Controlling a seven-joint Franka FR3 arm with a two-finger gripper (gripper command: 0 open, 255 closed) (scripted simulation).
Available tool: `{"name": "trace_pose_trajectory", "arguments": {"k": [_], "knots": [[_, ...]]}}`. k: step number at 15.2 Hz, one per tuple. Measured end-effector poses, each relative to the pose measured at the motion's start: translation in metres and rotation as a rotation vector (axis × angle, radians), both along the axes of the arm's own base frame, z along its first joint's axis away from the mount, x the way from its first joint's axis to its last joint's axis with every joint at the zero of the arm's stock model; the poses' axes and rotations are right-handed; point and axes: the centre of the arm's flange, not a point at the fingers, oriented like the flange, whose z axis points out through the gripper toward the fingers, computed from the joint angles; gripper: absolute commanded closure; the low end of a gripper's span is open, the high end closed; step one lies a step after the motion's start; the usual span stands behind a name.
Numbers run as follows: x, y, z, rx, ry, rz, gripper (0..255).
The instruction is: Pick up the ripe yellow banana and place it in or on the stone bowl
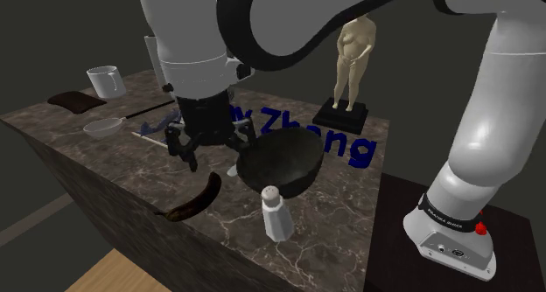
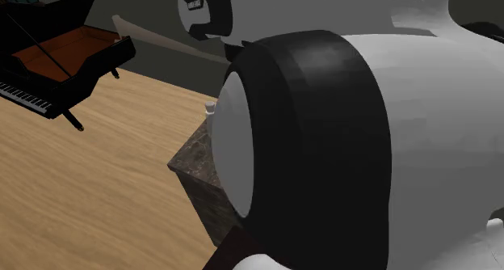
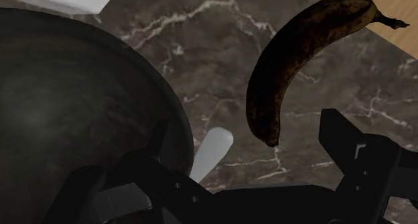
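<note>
The banana (image 1: 196,199) lies flat at the near edge of the dark marble bench (image 1: 114,159). Its skin is dark brown and speckled rather than yellow, and in the wrist view its stem tip (image 3: 392,20) pokes out past the bench edge over the wooden floor. Just beside it stands a white shaker (image 1: 277,213), close against the near side of the dark bowl (image 1: 280,163).

The pincer (image 1: 210,150) hangs over the bench between banana and bowl, near the bowl's rim. Its black fingers (image 3: 345,139) stand apart with nothing between them — wide open, not touching the banana (image 3: 295,62), which lies beyond the fingertips beside the bowl (image 3: 67,108).

Farther back are a small white dish (image 1: 103,127), a white mug (image 1: 105,80) and blue lettering (image 1: 324,140) on the marble. A pale human figurine (image 1: 353,59) stands on a black base.

Off the bench — in the second exterior view — a black grand piano (image 2: 56,58) stands on the wooden floor (image 2: 81,179).
</note>
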Motion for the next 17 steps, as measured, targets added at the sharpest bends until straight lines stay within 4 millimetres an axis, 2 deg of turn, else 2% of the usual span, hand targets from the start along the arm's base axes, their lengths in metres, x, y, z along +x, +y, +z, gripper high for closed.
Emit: {"name": "trace_pose_trajectory", "arguments": {"k": [3,10,16,17], "knots": [[0.021,0.019,-0.016,-0.008,-0.007,-0.075,0],[0.022,0.025,-0.051,-0.009,-0.012,-0.089,0],[0.024,0.023,-0.057,-0.012,-0.010,-0.090,0],[0.025,0.023,-0.057,-0.012,-0.010,-0.091,255]]}}
